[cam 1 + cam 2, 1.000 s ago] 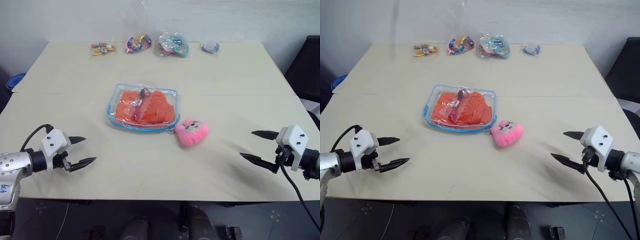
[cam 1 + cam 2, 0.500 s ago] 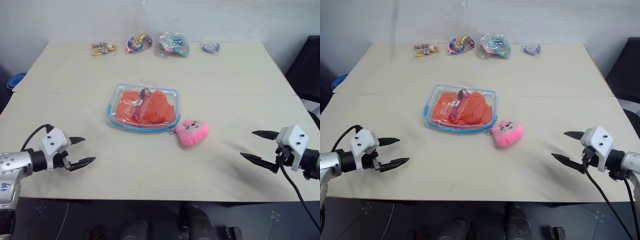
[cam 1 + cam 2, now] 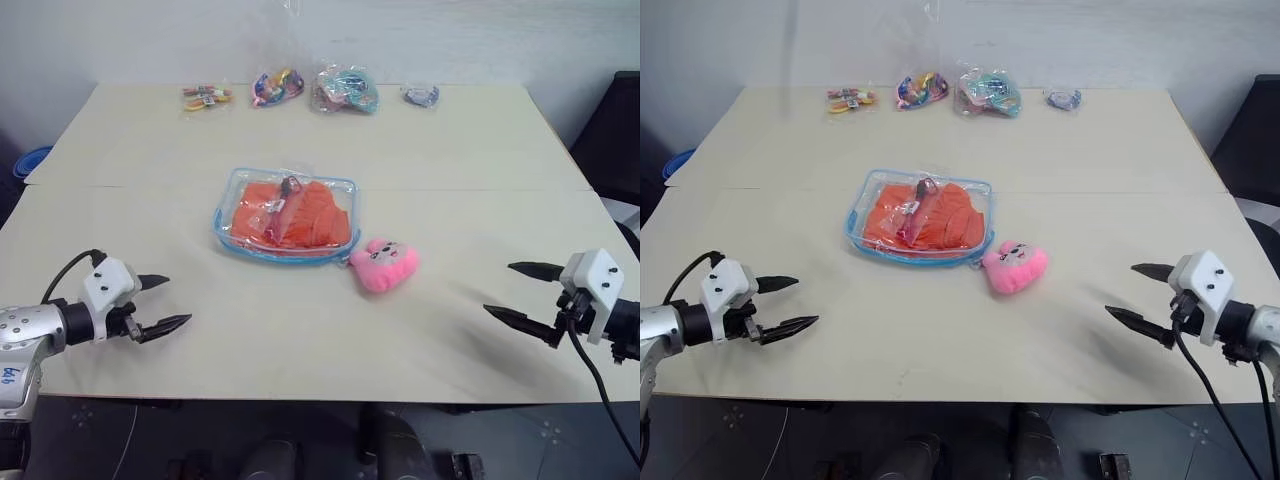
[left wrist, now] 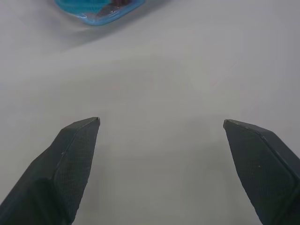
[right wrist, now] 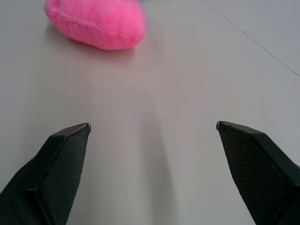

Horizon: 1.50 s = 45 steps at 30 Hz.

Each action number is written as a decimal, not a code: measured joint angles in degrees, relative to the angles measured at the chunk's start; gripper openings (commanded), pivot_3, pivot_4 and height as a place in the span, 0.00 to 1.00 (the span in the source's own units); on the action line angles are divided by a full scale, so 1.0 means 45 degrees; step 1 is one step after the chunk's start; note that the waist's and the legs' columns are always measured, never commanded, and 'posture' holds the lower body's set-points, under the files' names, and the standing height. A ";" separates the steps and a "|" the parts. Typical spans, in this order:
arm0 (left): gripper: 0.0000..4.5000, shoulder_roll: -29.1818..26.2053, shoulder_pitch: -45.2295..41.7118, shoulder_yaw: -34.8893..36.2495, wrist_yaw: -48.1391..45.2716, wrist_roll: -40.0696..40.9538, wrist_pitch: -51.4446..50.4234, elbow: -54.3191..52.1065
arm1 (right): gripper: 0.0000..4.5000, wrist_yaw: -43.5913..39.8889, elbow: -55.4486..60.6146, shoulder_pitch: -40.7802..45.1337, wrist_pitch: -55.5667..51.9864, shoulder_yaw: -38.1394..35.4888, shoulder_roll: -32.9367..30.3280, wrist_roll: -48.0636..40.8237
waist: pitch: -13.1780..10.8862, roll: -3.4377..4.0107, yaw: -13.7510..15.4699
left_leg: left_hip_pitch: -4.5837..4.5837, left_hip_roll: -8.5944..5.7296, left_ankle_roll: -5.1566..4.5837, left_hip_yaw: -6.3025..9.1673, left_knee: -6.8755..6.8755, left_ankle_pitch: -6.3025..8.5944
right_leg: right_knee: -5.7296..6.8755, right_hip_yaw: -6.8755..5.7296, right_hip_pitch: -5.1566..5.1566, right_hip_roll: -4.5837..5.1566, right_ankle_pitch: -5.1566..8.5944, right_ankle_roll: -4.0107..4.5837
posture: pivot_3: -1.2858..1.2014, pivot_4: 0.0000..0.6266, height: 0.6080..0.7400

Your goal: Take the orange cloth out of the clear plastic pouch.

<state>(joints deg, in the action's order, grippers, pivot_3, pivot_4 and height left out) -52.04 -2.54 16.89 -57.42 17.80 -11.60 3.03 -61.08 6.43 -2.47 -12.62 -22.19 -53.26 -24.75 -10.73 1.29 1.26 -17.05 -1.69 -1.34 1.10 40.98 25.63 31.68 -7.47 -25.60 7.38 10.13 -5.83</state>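
You have both pairs of black fingers spread wide and empty: the left gripper [image 3: 160,303] and right gripper [image 3: 525,292] hover over the near edge of the beige table [image 3: 480,150]. The bright orange wrinkly cloth [image 3: 290,215] sits inside the flat clear blue-trimmed plastic pouch [image 3: 286,214], well ahead of and between both sets of fingertips, with a pink plush toy [image 3: 384,265] just beside it

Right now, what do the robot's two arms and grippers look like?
Both the left gripper and right gripper have two pointed black fingers on a white block housing. A black cable loops over each wrist. The left forearm is silver metal with a small blue marking; finger pads look finely textured.
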 measured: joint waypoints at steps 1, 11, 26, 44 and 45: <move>1.00 0.0067 -0.0148 0.0003 0.0079 0.0054 -0.0173 -0.0011 | 1.00 0.0024 0.0041 0.0003 -0.0049 -0.0001 0.0001 -0.0028 | 0.0000 0.0000 0.0014 | 0.0001 -0.0001 0.0000 -0.0001 0.0001 0.0000 | 0.0000 -0.0002 0.0000 0.0001 0.0000 0.0000 | 0.52 0.24 1.00; 1.00 0.1678 -0.3629 0.0141 0.3843 0.3775 -0.7000 -0.4539 | 1.00 0.2198 0.4940 0.0324 -0.2754 -0.0101 0.1281 -0.2864 | 0.0001 -0.0003 0.0038 | 0.0012 -0.0007 0.0011 0.0032 0.0019 0.0005 | 0.0030 0.0044 -0.0004 -0.0003 -0.0006 -0.0006 | 0.52 0.24 1.00; 1.00 0.5372 -1.0455 -0.5955 0.7606 -0.0798 -0.8076 0.1168 | 1.00 0.5138 0.8508 0.1479 -0.4463 0.1551 0.1736 -0.3930 | 0.0003 -0.0017 0.0040 | 0.0010 -0.0082 0.0011 -0.0054 0.0033 0.0002 | 0.0018 0.0062 -0.0028 -0.0059 -0.0010 -0.0012 | 0.52 0.24 1.00; 0.57 0.7162 -1.1769 -0.5616 0.8509 -0.2826 -0.7013 0.5056 | 1.00 0.5511 0.8550 0.1386 -0.4482 0.1538 0.1705 -0.3225 | 0.0003 -0.0025 0.0067 | 0.0004 -0.0084 0.0003 -0.0055 0.0047 -0.0002 | 0.0017 0.0066 -0.0028 -0.0056 -0.0016 -0.0023 | 0.52 0.24 1.00; 0.49 0.7201 -1.1770 -0.5513 0.8560 -0.2844 -0.7015 0.5058 | 1.00 0.5508 0.8549 0.1390 -0.4482 0.1538 0.1705 -0.3218 | 0.0003 -0.0025 0.0075 | 0.0006 -0.0084 0.0003 -0.0051 0.0049 -0.0002 | 0.0017 0.0063 -0.0027 -0.0055 -0.0016 -0.0023 | 0.52 0.24 1.00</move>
<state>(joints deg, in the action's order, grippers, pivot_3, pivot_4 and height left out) -19.63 -55.51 -7.92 -18.89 5.00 -43.17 25.79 -36.29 44.90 3.79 -32.79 -15.27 -45.59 -39.23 -10.71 1.18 1.59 -17.02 -2.07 -1.32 0.87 41.20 25.62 31.76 -7.18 -25.72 7.13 10.06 -5.93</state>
